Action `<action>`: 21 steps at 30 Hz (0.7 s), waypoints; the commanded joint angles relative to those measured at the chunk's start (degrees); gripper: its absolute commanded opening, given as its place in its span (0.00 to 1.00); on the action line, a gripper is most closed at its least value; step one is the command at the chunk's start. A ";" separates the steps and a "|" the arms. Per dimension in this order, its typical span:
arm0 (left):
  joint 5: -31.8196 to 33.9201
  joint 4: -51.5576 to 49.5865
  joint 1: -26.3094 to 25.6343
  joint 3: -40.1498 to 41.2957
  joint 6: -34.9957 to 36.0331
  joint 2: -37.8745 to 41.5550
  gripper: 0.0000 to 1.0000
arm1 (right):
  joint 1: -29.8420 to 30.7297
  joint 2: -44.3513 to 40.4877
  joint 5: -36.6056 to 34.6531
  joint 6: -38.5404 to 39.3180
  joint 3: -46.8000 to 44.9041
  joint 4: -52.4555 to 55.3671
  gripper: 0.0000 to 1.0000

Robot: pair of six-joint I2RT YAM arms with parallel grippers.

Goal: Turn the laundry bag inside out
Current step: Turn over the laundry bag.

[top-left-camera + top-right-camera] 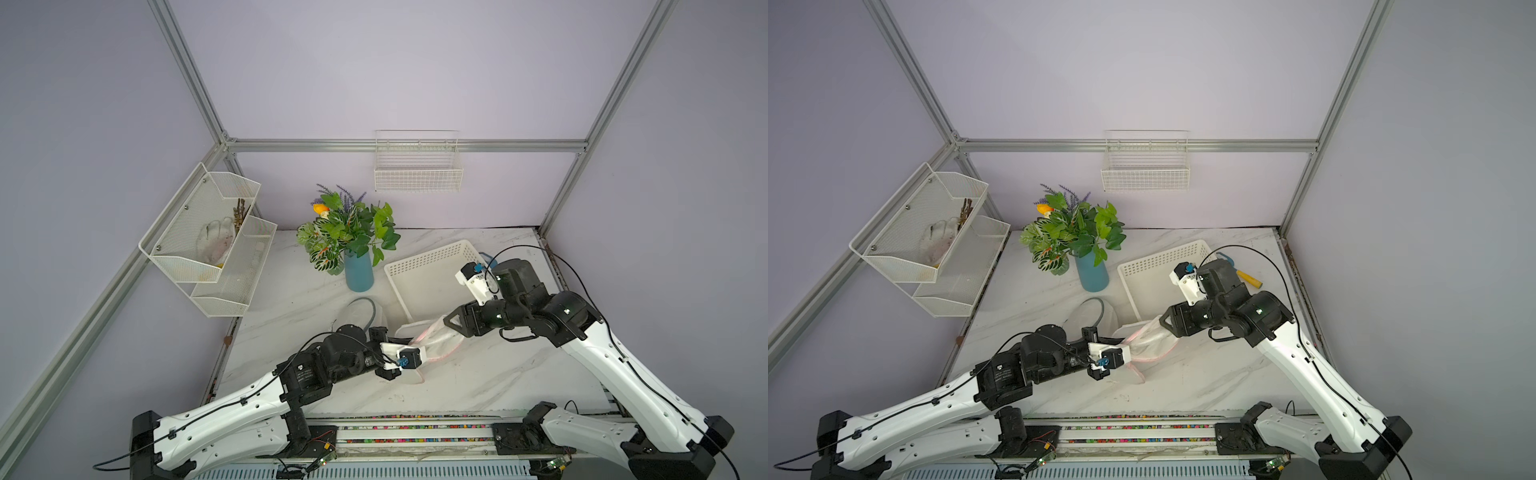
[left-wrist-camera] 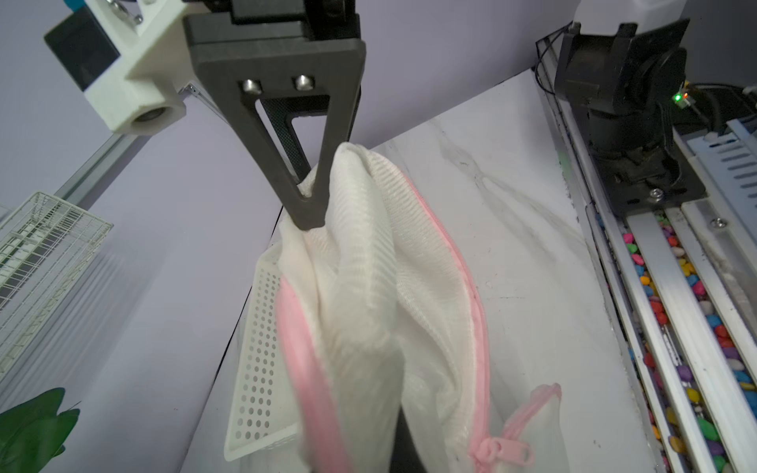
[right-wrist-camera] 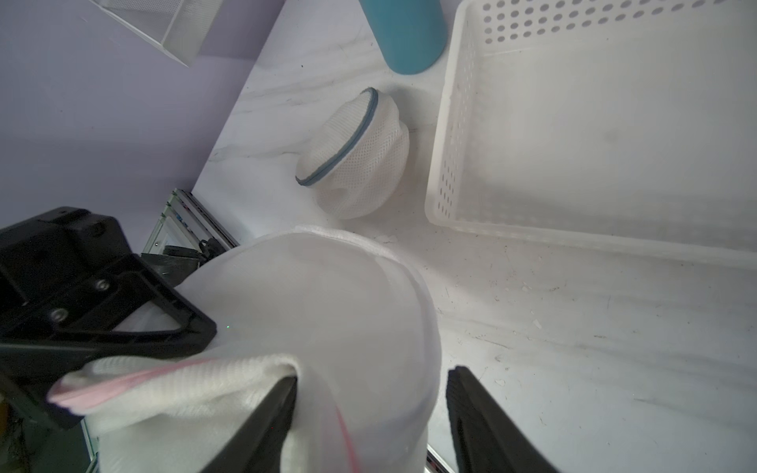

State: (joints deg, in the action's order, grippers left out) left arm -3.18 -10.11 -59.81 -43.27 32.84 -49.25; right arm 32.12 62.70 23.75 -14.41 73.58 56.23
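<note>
White mesh laundry bag (pink zip) clamped in left gripper; right gripper fingers stand apart.

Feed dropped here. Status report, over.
Left end effector shut on laundry bag. Right end effector open, bag draped over one finger. White basket close by.

No text, brand or number is legible in any view. The wrist motor of my left arm carries a label in both top views; it appears to hold several printed lines, too small to read.
</note>
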 commanded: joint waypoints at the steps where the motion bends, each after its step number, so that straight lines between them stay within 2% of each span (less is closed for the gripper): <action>1: -4.35 5.84 0.93 -0.86 -11.55 0.54 0.00 | -2.10 -2.85 10.23 -2.70 0.18 -3.62 0.64; 2: -4.89 5.28 1.14 -1.28 -12.86 -0.04 0.00 | -2.81 -3.35 12.19 -3.40 0.19 -4.37 0.64; 3: -4.99 4.45 1.35 -1.73 -14.45 -0.84 0.00 | -3.37 -3.87 13.77 -4.31 0.09 -5.33 0.70; 4: -4.83 3.54 1.67 -2.31 -15.94 -1.61 0.00 | -3.77 -4.26 14.72 -5.18 0.00 -6.11 0.71; 6: -5.09 0.90 2.70 -3.91 -19.09 -3.61 0.00 | -4.26 -5.01 14.73 -6.48 0.30 -7.13 0.74; 11: -5.48 0.08 4.27 -5.01 -25.15 -6.44 0.00 | -4.36 -6.19 9.91 -5.62 -0.36 -6.28 0.77; 16: -5.70 2.01 5.31 -4.99 -29.21 -7.08 0.00 | -4.36 -8.18 4.22 -1.34 -3.71 -5.14 0.78; 18: -6.10 3.44 5.69 -4.82 -30.74 -6.76 0.00 | -4.35 -9.77 0.71 -0.27 -6.66 -6.21 0.77; 21: -7.07 5.48 6.11 -4.67 -32.04 -6.18 0.00 | -4.29 -12.09 0.94 -0.79 -11.15 -11.02 0.73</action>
State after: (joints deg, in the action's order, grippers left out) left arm -8.34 -9.56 -54.30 -45.58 4.54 -56.77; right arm 27.99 52.56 27.51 -16.51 65.60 49.82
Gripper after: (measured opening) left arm 0.059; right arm 0.740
